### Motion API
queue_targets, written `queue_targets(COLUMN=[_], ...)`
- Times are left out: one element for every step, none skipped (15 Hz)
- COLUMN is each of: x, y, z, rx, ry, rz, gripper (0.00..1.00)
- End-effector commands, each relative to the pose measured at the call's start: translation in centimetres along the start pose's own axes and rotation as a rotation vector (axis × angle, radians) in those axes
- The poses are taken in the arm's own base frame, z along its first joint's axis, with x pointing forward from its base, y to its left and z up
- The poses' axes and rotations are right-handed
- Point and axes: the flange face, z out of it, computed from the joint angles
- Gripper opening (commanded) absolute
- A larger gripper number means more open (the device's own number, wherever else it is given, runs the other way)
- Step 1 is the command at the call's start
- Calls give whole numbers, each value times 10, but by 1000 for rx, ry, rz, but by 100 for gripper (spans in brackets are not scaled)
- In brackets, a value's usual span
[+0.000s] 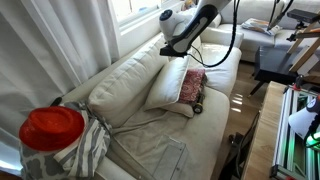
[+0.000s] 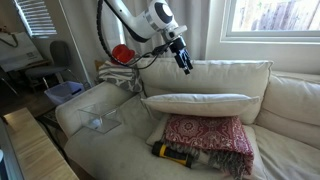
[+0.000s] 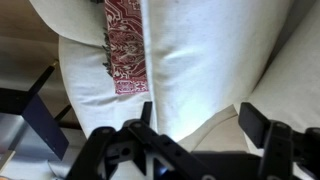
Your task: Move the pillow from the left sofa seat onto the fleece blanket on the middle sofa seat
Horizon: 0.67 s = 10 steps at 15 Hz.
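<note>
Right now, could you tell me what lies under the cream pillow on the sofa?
The red-pink fleece blanket shows beneath the pillow, its front part sticking out. The pillow covers its back part, so anything else underneath cannot be seen.

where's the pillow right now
In an exterior view the pillow lies along the sofa's back cushion, overlapping the rear edge of the fleece blanket. The gripper hangs just above it.
</note>
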Motion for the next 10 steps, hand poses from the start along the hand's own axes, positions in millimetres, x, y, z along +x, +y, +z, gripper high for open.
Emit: queue_targets(x=[23, 30, 37, 44, 51, 57, 63, 68, 72, 76], y=[20, 26, 32, 39, 48, 55, 64, 73, 82, 90], z=[-37, -50, -64, -79, -97, -111, -126, -140, -154, -167], rx=[-74, -92, -105, -118, -131, -147, -157, -163, -165, -168], ry=[-60, -84, -102, -120, -141, -158, -171, -186, -197, -205], rz=[19, 21, 25, 30, 36, 45, 50, 52, 54, 54], gripper=[100, 100, 100, 100, 100, 100, 100, 100, 100, 100])
